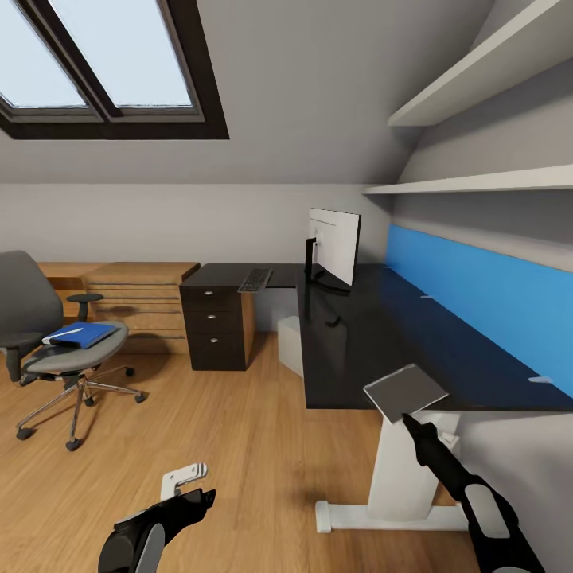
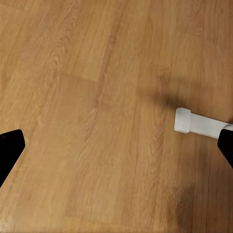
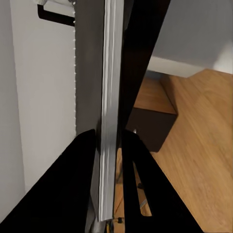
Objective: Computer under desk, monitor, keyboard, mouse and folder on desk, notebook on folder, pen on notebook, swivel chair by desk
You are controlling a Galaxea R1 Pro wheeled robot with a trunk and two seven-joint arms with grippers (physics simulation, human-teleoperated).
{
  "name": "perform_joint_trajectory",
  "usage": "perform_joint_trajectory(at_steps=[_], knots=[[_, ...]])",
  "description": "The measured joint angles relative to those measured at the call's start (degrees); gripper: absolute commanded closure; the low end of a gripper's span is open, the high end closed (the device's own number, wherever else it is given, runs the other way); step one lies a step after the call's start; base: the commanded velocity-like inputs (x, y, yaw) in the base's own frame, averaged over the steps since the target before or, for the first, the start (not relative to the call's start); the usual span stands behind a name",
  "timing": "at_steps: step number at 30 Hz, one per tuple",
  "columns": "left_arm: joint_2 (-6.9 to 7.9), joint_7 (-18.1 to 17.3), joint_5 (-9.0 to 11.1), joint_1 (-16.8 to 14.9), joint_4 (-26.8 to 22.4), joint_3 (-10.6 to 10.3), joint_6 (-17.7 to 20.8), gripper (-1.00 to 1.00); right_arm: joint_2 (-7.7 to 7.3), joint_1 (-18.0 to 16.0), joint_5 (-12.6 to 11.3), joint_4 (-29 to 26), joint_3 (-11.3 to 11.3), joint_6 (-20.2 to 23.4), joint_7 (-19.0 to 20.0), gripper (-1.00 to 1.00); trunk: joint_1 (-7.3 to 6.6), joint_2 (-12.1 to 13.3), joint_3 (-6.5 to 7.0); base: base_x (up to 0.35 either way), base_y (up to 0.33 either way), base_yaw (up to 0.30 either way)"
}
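My right gripper (image 1: 411, 419) is shut on the thin grey notebook (image 1: 405, 391), held just over the near edge of the black desk (image 1: 374, 350); in the right wrist view the notebook (image 3: 109, 97) stands edge-on between the fingers (image 3: 73, 184). My left gripper (image 1: 199, 500) hangs open and empty over the floor (image 2: 116, 145). The monitor (image 1: 334, 245) stands on the desk, the keyboard (image 1: 256, 279) left of it, a small dark mouse (image 1: 333, 321) nearer me. The computer (image 1: 290, 344) sits under the desk. The blue folder (image 1: 79, 334) lies on the swivel chair (image 1: 56, 350). The pen is out of view.
A black drawer unit (image 1: 216, 326) and a low wooden shelf unit (image 1: 127, 302) stand between chair and desk. The desk's white leg (image 1: 398, 477) and foot (image 2: 196, 122) are close to my arms. Wall shelves (image 1: 477, 185) hang above the blue back panel (image 1: 477, 294).
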Motion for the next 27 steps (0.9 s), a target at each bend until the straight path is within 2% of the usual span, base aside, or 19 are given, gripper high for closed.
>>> perform_joint_trajectory(at_steps=[13,27], knots=[[0.0,0.18,0.0,0.01,0.0,0.0,0.0,-1.0,0.04,0.0,-0.06,0.01,0.5,-0.03,0.04,1.0,0.0,0.0,0.0,0.0,0.0,0.0],[0.0,0.42,0.0,-0.02,0.0,0.0,0.0,-1.0,0.17,0.0,0.03,-0.17,0.69,-0.14,0.01,1.0,-3.07,5.6,2.51,0.0,0.0,0.0]])
